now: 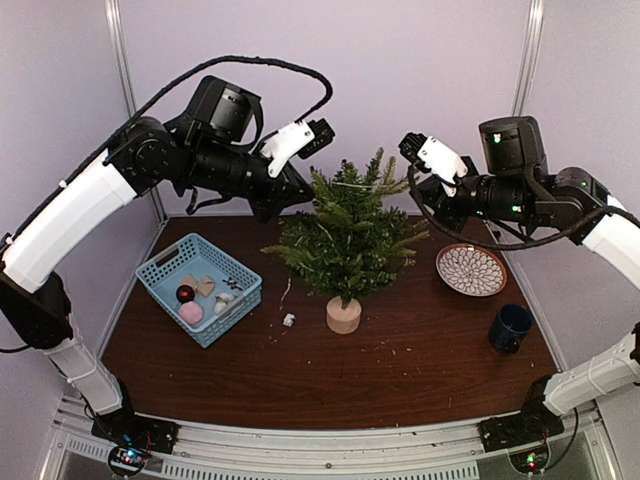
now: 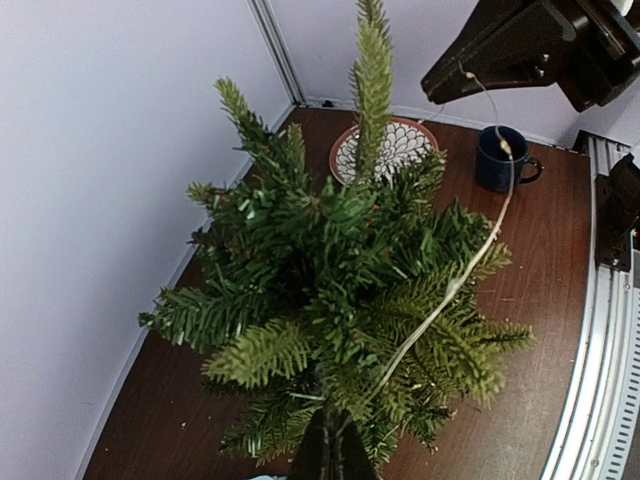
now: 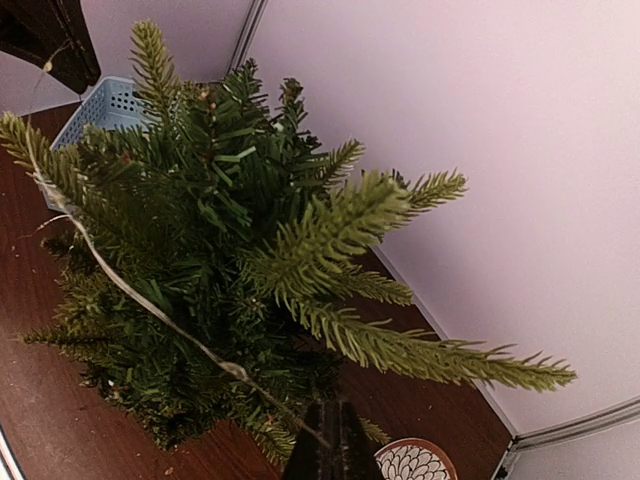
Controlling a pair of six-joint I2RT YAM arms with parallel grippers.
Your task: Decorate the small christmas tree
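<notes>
The small christmas tree [image 1: 348, 235] stands mid-table on its pale wooden base [image 1: 343, 315]. A thin pale light string [image 2: 455, 285] runs across the tree's upper branches between my two grippers; it also shows in the right wrist view [image 3: 130, 285]. My left gripper [image 1: 300, 196] is at the tree's upper left, shut on one end of the string [image 2: 338, 452]. My right gripper [image 1: 414, 186] is at the tree's upper right, shut on the other end [image 3: 331, 445]. In the left wrist view the right gripper [image 2: 466, 76] shows beyond the tree, the string hanging from it.
A blue basket [image 1: 160, 278] left of the tree holds several ornaments, one dark red ball [image 1: 185, 293] among them. A patterned plate [image 1: 471, 269] and a dark blue mug [image 1: 511, 327] are on the right. A small white piece [image 1: 289, 320] lies near the base.
</notes>
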